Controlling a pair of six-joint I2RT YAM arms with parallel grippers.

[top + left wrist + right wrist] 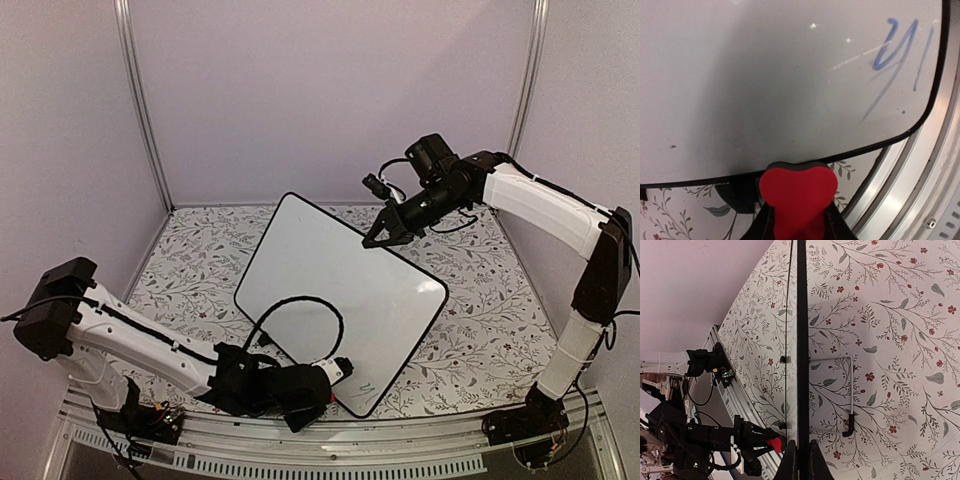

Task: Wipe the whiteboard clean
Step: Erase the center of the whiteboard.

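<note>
The whiteboard (340,290) lies tilted on the floral table, one long side raised. My right gripper (384,234) is shut on its black rim (802,340), which runs edge-on up the right wrist view between the fingers (790,465). My left gripper (799,220) is shut on a red heart-shaped eraser (798,192), whose tip sits just below the board's near edge (790,167), beside its rounded corner. Blue handwriting (900,50) marks the white surface (765,75) near that corner. The eraser (774,444) also shows small in the right wrist view.
A floral cloth (480,330) covers the table. An aluminium rail (330,440) runs along the near edge, close to the board's corner. A black cable (300,305) loops over the board from the left arm. A wire stand leg (852,390) shows under the board.
</note>
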